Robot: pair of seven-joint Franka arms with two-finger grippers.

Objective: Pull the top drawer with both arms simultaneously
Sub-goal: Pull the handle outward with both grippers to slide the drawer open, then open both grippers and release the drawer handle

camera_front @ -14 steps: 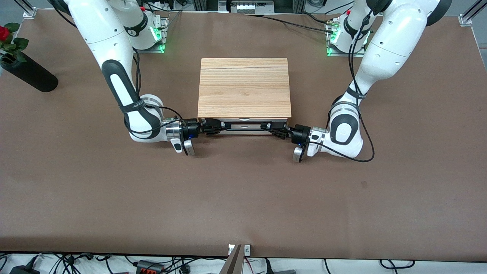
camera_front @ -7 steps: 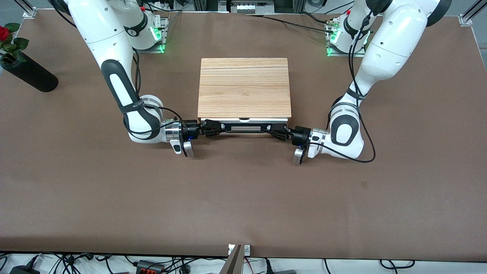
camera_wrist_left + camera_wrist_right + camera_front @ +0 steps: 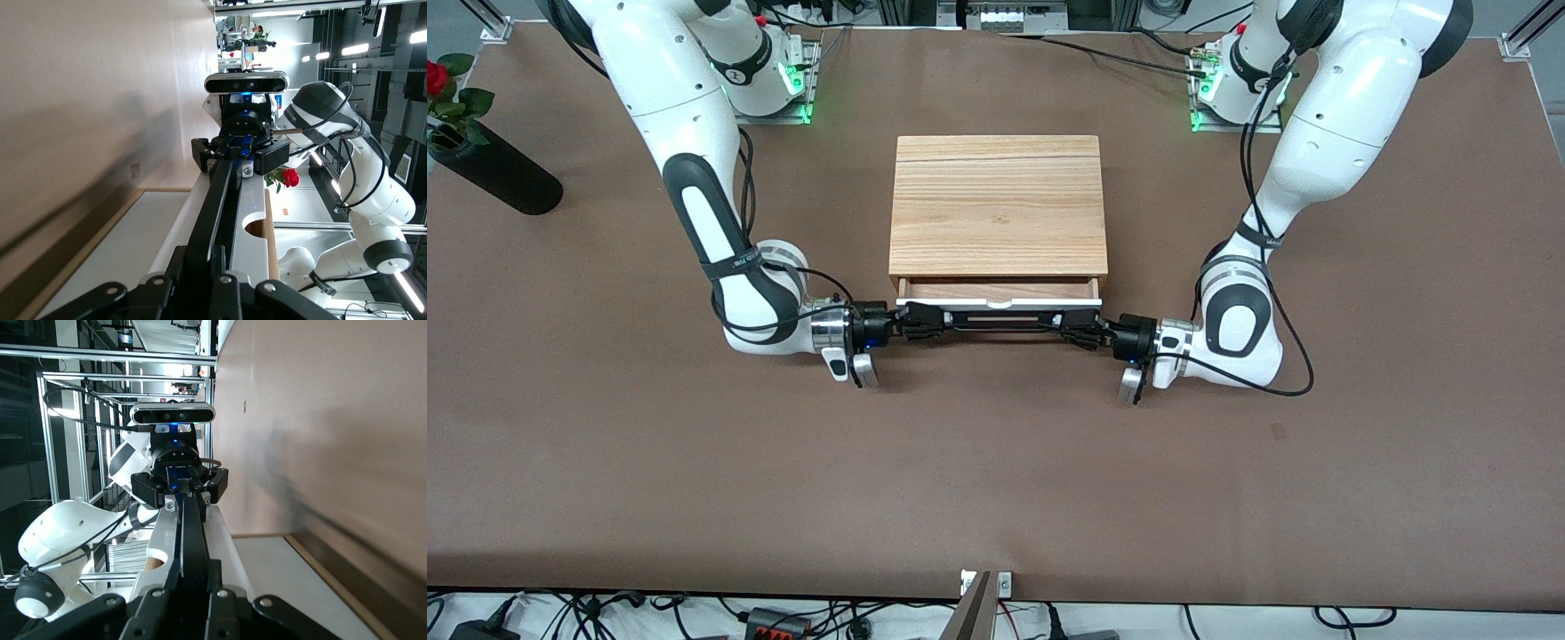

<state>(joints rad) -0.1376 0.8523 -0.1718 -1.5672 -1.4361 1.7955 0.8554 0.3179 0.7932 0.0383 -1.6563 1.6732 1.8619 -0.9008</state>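
My right gripper [image 3: 925, 319] comes in from the right arm's end of the desk [image 3: 996, 480] and is clamped on one end of the long black bar handle [image 3: 998, 321]. In the right wrist view its fingers [image 3: 200, 583] are pinched narrow around the bar, which runs straight away to the other gripper.

The top drawer [image 3: 998, 291] sits in the cabinet [image 3: 997, 204] at the middle of the desk, toward the edge where my bases stand. It is open a little: a strip of wood-grain inside shows between the cabinet's top board and the white front panel.

My left gripper [image 3: 1080, 328] reaches from the left arm's end and is closed on the handle's other end.

The handle's long axis runs across the desk, from one gripper to the other. I judge the pull must go square to it, toward the front camera's edge, both grippers travelling evenly or the drawer may skew and bind.
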